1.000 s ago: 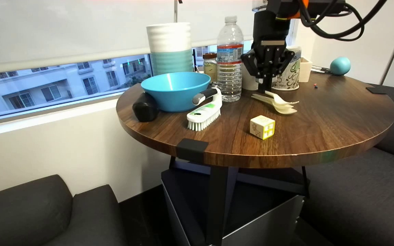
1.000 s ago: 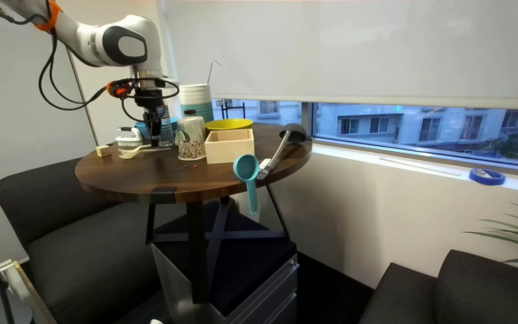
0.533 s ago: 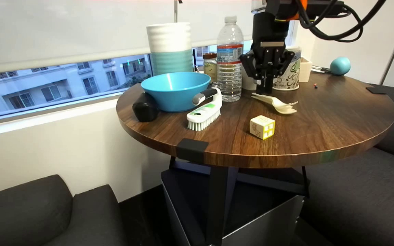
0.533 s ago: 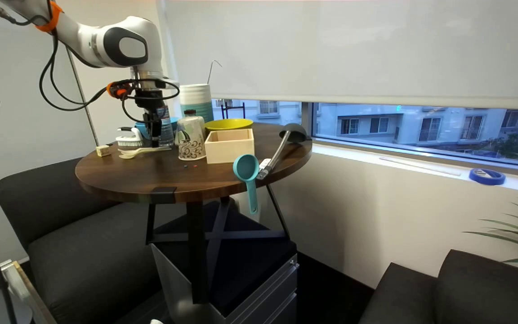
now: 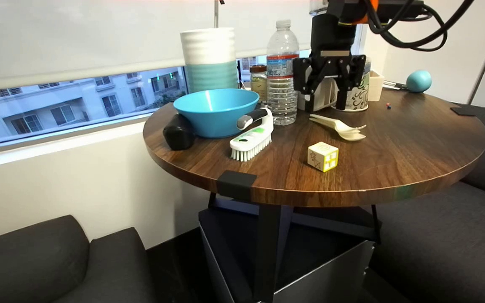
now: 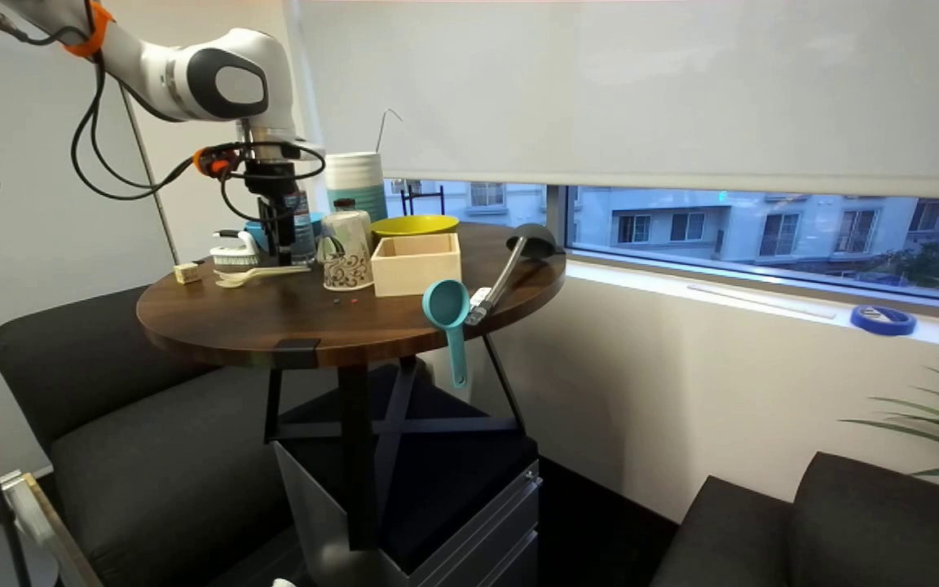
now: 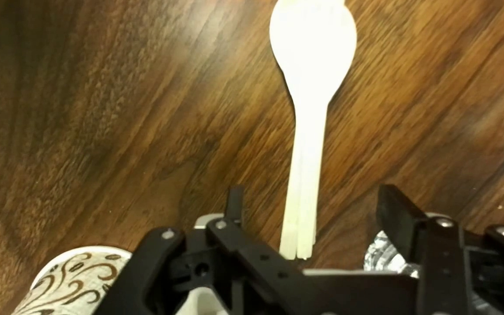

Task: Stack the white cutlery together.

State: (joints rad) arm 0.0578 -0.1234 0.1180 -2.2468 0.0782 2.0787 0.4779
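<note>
One yellow-and-white block [image 5: 323, 156] sits nearest in an exterior view, not far from the front edge of the tabletop [image 5: 415, 143]. Left of it is the scrub brush [image 5: 251, 138], bristles down. Just past the block you get the white cutlery [image 5: 347, 132], lying in one pile on the tabletop: heads toward the right side of that view, handles pointing back, at least one set of fork tines showing. Wrist view has the handles running alongside each other and partly overlapping, but I can't tell how many pieces there are. Compared with a second ago, the top piece no longer tilts up at its handle end; it's down on the others, and the pile looks the same as half a second ago.

Next back is the blue bowl [image 5: 215, 121] off to the left, then the water bottle [image 5: 283, 80] standing upright. Then the fingers [image 5: 341, 99], and that's the big change: pinched together half a second ago, now spread wide. In the wrist view they're well apart, with the handle ends showing in the gap. Can't tell whether they touch the bottle.

Behind them, partly covered, is the patterned cup [image 5: 358, 96]. Farther back there's a brown-lidded jar [image 5: 258, 84] and a tall white-and-teal container [image 5: 209, 57], then the window [image 5: 103, 101] with a roller shade [image 5: 99, 38] pulled partway down.
</note>
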